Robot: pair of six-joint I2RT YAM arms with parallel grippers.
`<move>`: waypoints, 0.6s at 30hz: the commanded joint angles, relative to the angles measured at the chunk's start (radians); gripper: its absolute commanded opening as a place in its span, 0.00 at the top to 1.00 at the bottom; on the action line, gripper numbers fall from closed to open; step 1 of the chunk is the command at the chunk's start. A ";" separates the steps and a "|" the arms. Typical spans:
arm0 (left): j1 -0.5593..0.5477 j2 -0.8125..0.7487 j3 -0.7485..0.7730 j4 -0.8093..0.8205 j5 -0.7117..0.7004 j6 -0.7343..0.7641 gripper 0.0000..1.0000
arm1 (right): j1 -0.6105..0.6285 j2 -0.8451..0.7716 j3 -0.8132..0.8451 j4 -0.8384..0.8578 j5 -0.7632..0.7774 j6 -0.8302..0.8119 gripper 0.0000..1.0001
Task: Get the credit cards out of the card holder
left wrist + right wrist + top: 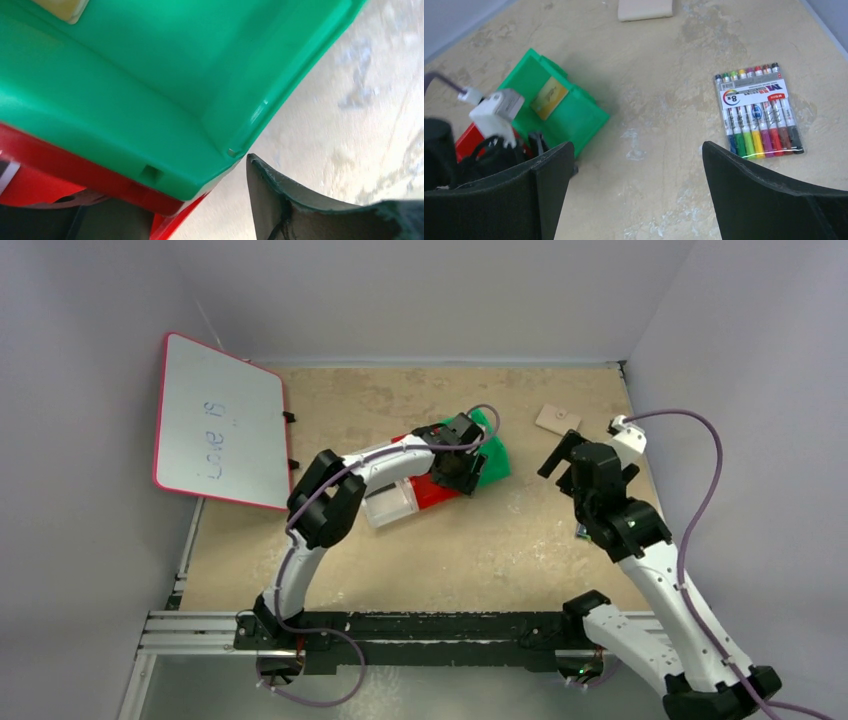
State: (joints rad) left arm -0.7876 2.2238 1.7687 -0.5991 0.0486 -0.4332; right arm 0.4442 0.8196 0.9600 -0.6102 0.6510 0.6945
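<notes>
While the left fingers [300,205] sat half-open at the bin [150,75] corner, grip unclear, the right fingers [774,200] gaped empty, holder [645,9] straight ahead.

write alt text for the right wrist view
The open right gripper hovers over a tan table, its two dark fingers framing the bottom edge. At left, a green bin holds a gold card, with the left arm beside it; a marker pack lies at right.
</notes>
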 commanded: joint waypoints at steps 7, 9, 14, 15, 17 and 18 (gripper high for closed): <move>-0.019 -0.355 -0.147 0.195 -0.115 -0.057 0.30 | -0.298 0.214 -0.023 0.253 -0.632 -0.227 0.00; -0.019 -0.389 -0.157 0.209 -0.129 -0.099 0.29 | -0.311 0.299 -0.007 0.286 -0.731 -0.261 0.00; -0.019 -0.558 -0.355 0.206 -0.276 -0.228 0.29 | -0.329 0.491 0.046 0.357 -0.833 -0.313 0.00; -0.019 -0.628 -0.416 0.199 -0.323 -0.266 0.28 | -0.330 0.522 0.059 0.369 -0.834 -0.321 0.00; -0.019 -0.743 -0.579 0.182 -0.397 -0.338 0.27 | -0.331 0.571 0.073 0.397 -0.860 -0.348 0.00; -0.019 -0.804 -0.640 0.174 -0.422 -0.372 0.27 | -0.331 0.595 0.082 0.403 -0.874 -0.358 0.00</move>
State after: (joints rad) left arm -0.8082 1.6043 1.3380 -0.3820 -0.1951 -0.6376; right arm 0.1211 1.3689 0.9607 -0.3073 -0.1055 0.4183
